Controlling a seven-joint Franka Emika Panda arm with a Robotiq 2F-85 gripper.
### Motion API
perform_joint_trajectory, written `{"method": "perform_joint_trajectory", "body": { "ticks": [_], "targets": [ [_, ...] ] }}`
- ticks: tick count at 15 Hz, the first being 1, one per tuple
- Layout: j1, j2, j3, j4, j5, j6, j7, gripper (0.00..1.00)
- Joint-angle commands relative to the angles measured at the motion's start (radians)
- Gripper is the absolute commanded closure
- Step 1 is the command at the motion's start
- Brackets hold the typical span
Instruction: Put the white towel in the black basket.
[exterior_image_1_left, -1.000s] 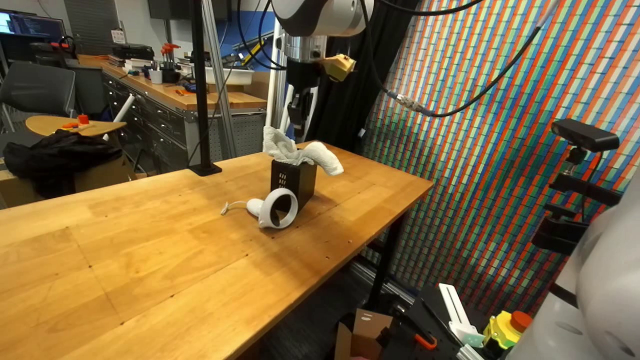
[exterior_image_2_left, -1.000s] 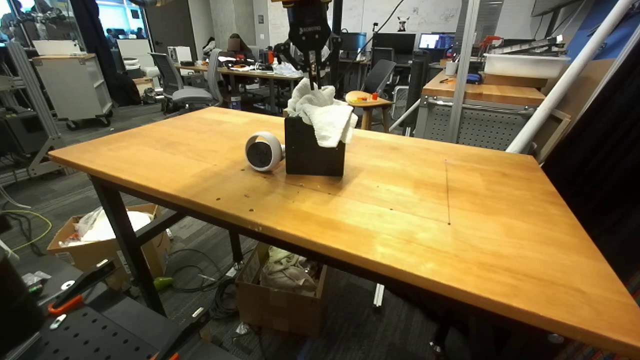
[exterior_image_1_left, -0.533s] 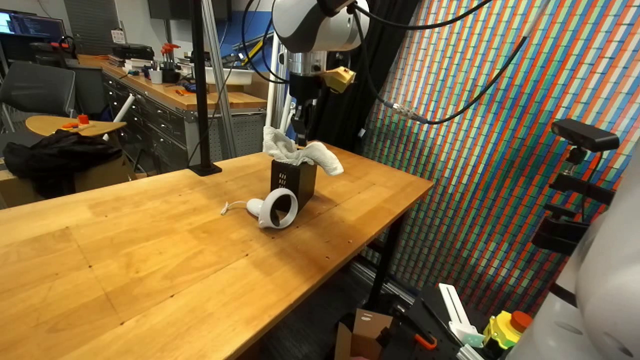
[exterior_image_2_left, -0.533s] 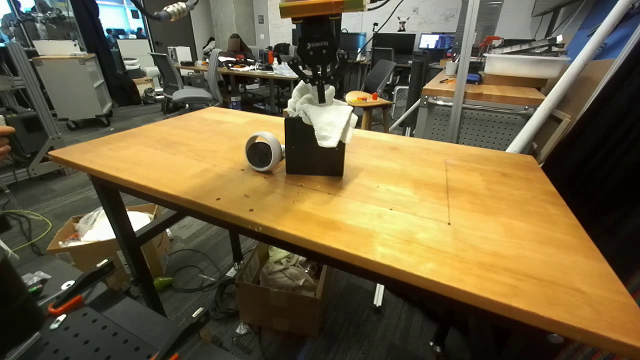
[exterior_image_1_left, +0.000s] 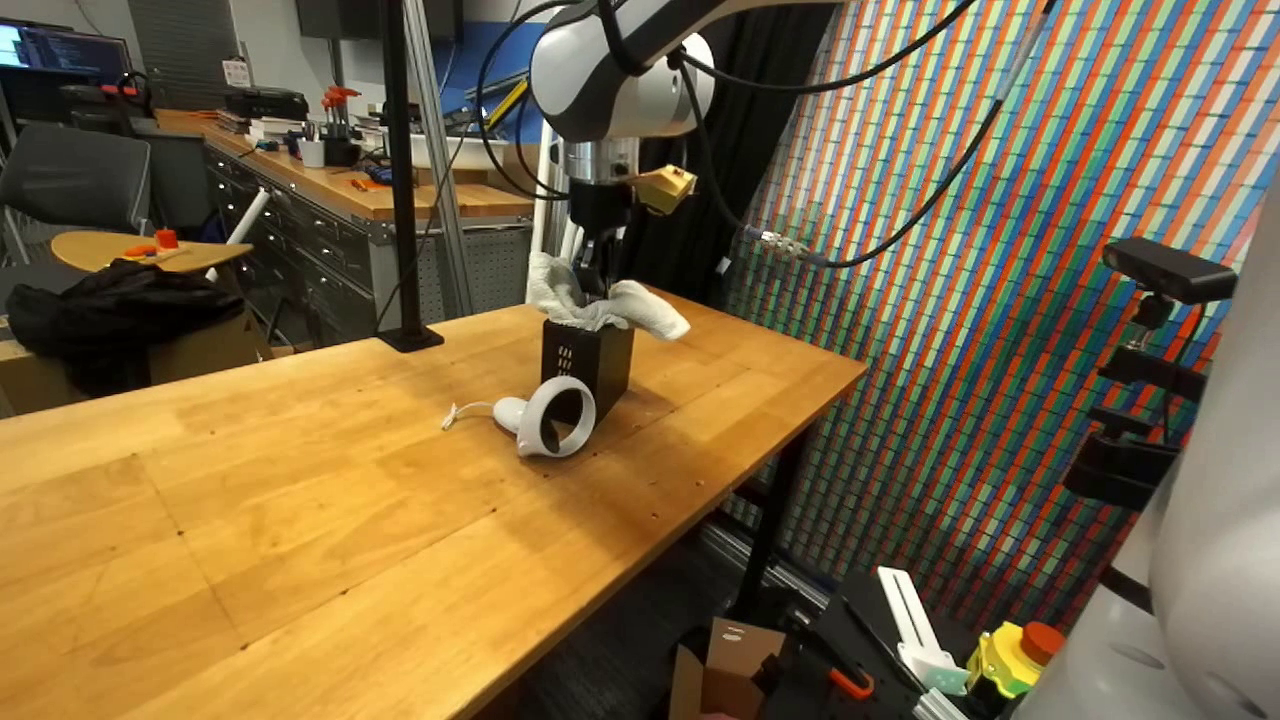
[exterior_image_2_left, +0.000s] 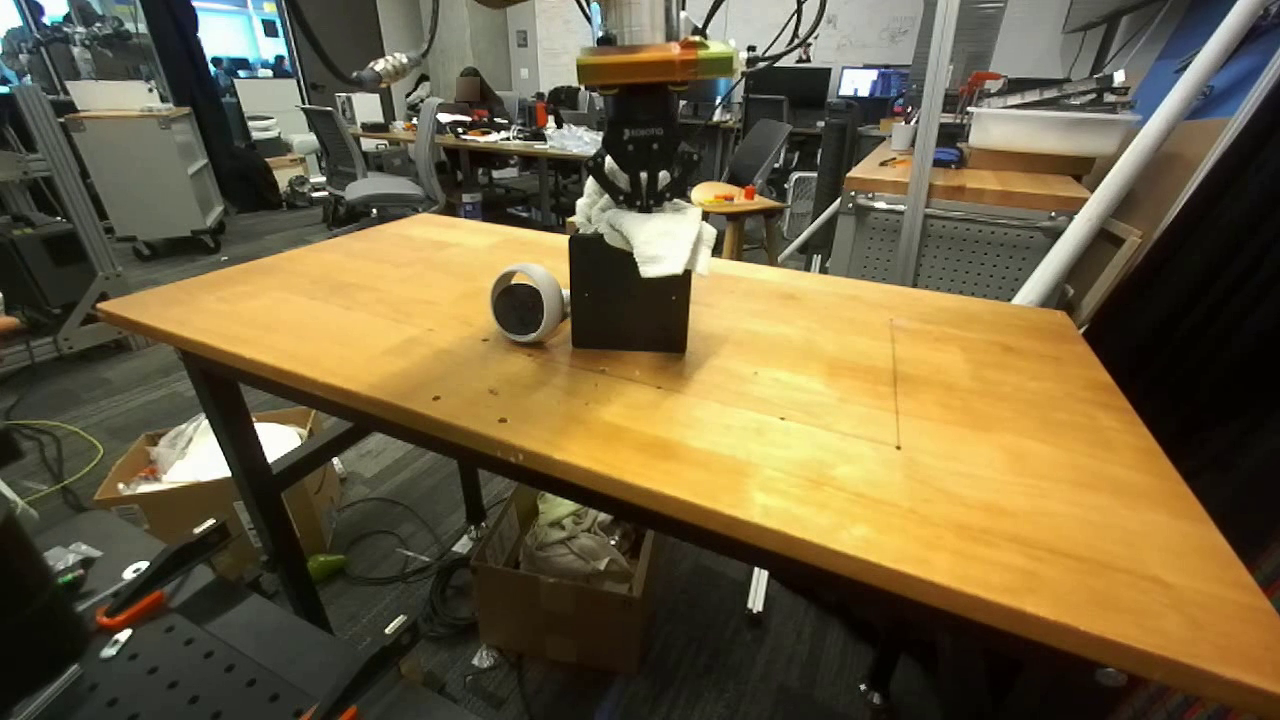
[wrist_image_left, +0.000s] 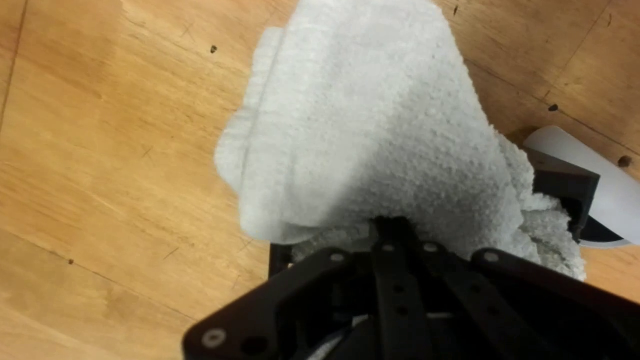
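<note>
The white towel (exterior_image_1_left: 652, 313) sits bunched in the mouth of the black basket (exterior_image_1_left: 608, 368), with one flap hanging out over the rim. In an exterior view the towel (exterior_image_2_left: 668, 245) drapes over the near wall of the basket (exterior_image_2_left: 630, 310). My gripper (exterior_image_1_left: 598, 288) points straight down into the middle of the towel, and its fingertips (exterior_image_2_left: 648, 203) press on the cloth. In the wrist view the fingertips (wrist_image_left: 392, 222) are together against the towel (wrist_image_left: 370, 115), with no cloth seen between them. The basket's inside is hidden by the towel.
A white ring-shaped controller (exterior_image_1_left: 508, 413) lies on the wooden table (exterior_image_1_left: 300, 480) right beside the basket. It also shows in the wrist view (wrist_image_left: 595, 170). A black post (exterior_image_1_left: 405, 200) stands at the table's edge.
My gripper has moved down from above the towel into its middle. The towel's hanging flap has lifted slightly. The basket and controller have not moved.
</note>
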Motion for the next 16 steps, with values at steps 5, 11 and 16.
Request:
{"method": "perform_joint_trajectory", "body": {
  "ticks": [5,11,16],
  "targets": [
    [-0.050,0.109,0.017,0.020,0.127,0.031,-0.076,1.00],
    [-0.078,0.143,0.026,0.018,0.204,0.055,-0.122,1.00],
    [-0.078,0.118,0.027,0.001,0.219,0.052,-0.137,1.00]
  ]
}}
